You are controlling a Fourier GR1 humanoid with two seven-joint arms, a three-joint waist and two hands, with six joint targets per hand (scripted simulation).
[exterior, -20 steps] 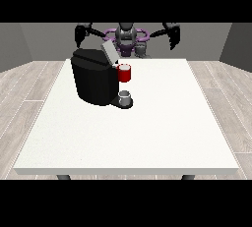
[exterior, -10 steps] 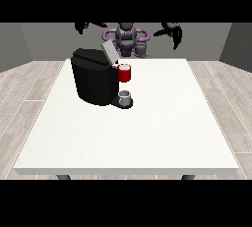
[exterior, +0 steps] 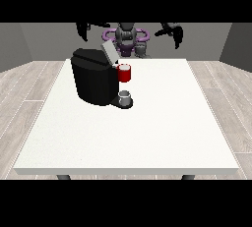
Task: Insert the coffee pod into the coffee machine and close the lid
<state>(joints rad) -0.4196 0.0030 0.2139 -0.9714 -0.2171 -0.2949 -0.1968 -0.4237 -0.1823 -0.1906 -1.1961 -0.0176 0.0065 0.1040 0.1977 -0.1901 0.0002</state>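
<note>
Both hands are hovering high behind the tabletop [exterior: 147, 137], well apart from everything on it. The hand at the view's left [exterior: 84, 29] and the hand at the view's right [exterior: 173, 32] are showing dark and small; whether their fingers are spread or curled, I cannot tell. The coffee machine [exterior: 96, 81] is sitting left of centre with its lid [exterior: 108, 51] tilted up. A red thing at the machine [exterior: 125, 72] is showing under that lid, and a grey thing [exterior: 125, 97] is resting on the machine's base; I cannot tell it for the pod. The reach, I'd judge, needs a low approach that stays clear of the raised lid.
</note>
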